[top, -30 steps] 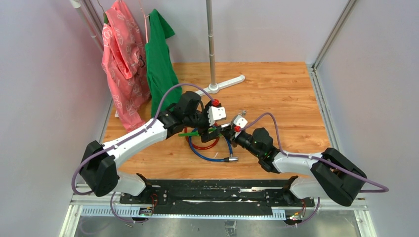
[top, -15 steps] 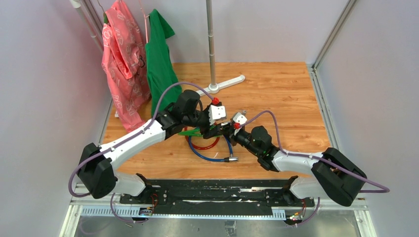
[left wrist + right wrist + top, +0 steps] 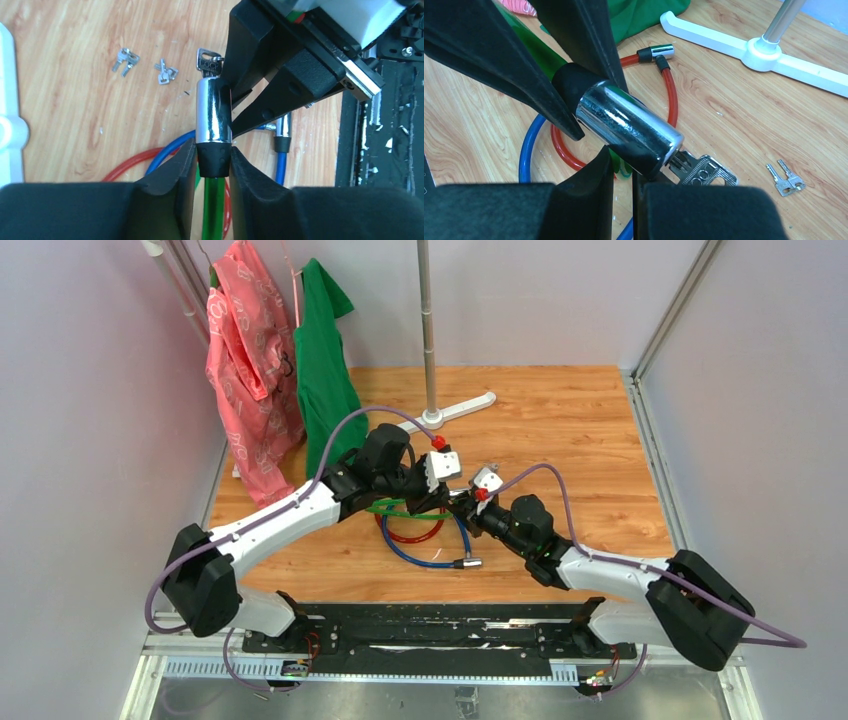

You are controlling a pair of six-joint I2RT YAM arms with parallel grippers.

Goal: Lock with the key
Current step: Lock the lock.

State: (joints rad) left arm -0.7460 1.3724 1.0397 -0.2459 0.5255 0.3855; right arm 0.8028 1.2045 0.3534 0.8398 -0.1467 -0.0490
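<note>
The green cable lock's chrome cylinder is raised above the table between both grippers. My left gripper is shut on the black collar just below that cylinder. The key sticks out of the cylinder's far end, and its silvery head is free of both grippers. My right gripper sits against the cylinder's side. Its jaws are a narrow slit apart, with a bit of green cable between the tips. From above, both grippers meet over the coiled cables.
A red cable lock and a blue cable lock lie coiled on the wooden table beneath. Two loose key pairs lie beside them. Behind stand a white stand base, a pink garment and a green garment.
My left gripper has closed from wide open onto the green lock's collar. The right arm has shifted slightly, its jaws unchanged.
</note>
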